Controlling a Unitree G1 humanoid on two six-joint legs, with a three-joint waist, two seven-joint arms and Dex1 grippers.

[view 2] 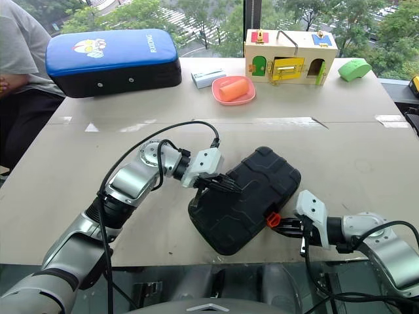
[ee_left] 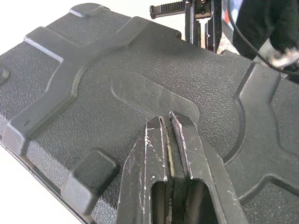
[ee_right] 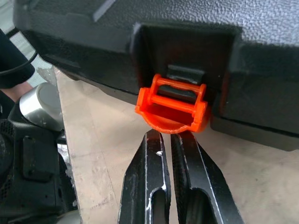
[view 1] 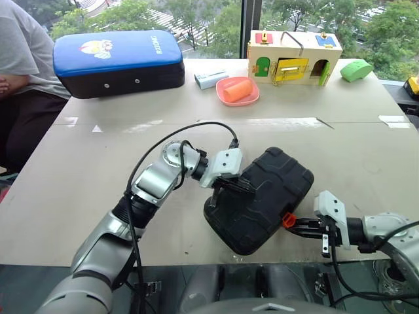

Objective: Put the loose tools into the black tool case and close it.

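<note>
The black tool case (view 1: 272, 186) lies with its lid facing up on the table, close to the front edge and turned at an angle. My left gripper (view 1: 230, 188) is shut, and its fingertips (ee_left: 180, 122) rest on the ribbed lid near its middle. My right gripper (ee_right: 166, 133) is shut too, with its tips just below the small orange latch (ee_right: 171, 105) on the case's near side, touching it or nearly so. The latch (view 1: 288, 220) hangs open, tilted away from the case. The loose tools are out of view.
A blue-topped padded case (view 1: 118, 62) stands at the back left beside a seated person (view 1: 19, 59). At the back are a small white box (view 1: 211, 78), a pink dish (view 1: 237, 91), a wooden latch box (view 1: 294, 57) and a green object (view 1: 355, 70).
</note>
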